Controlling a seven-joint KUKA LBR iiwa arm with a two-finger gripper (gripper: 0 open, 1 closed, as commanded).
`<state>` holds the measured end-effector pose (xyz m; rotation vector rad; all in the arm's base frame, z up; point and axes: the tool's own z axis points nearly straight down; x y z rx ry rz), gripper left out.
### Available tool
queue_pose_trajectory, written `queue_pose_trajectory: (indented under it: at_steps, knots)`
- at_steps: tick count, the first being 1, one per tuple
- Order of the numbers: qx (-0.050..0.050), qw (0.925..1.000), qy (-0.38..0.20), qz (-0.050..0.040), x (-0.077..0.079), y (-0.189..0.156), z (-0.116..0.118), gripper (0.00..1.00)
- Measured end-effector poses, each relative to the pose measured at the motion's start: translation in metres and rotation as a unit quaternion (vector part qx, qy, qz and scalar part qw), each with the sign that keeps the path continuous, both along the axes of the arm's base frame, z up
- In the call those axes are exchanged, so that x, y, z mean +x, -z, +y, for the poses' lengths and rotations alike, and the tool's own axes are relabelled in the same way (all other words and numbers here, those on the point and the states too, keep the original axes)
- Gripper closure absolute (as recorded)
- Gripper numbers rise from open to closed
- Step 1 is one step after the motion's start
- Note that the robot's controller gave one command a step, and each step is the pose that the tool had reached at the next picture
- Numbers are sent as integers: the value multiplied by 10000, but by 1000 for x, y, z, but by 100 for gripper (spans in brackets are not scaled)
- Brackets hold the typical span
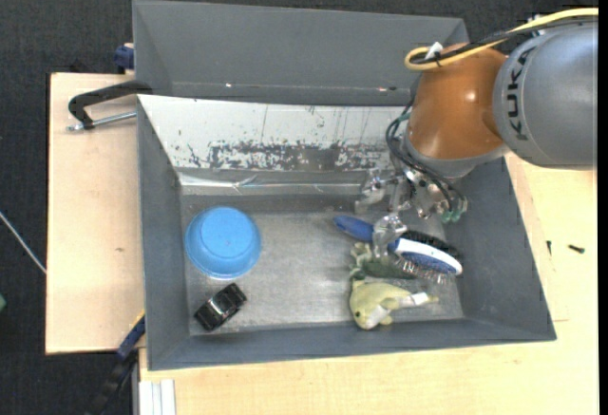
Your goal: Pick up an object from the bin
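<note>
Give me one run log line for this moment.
gripper: low, right side of bin, by blue-and-white brush and pale green soft toy | blue bowl, small black object: left, apart | nothing lifted yet

The round blue plastic bowl sits at the left of the grey metal bin, with the small black clip just nearer. At the right, the blue-and-white bristle brush lies just beyond the pale soft toy. The gripper hangs over the brush's left end.

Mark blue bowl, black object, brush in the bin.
Blue bowl (223, 242), camera view, its middle.
Black object (219, 305), camera view, its body.
Brush (430, 257), camera view, its head.
</note>
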<state>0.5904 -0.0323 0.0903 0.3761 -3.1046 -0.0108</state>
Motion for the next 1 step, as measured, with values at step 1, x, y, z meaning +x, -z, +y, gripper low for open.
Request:
queue_pose_trajectory:
  at_steps: [1]
  knots:
    - [-20,9963,-849,-147,3,-136,5,100]
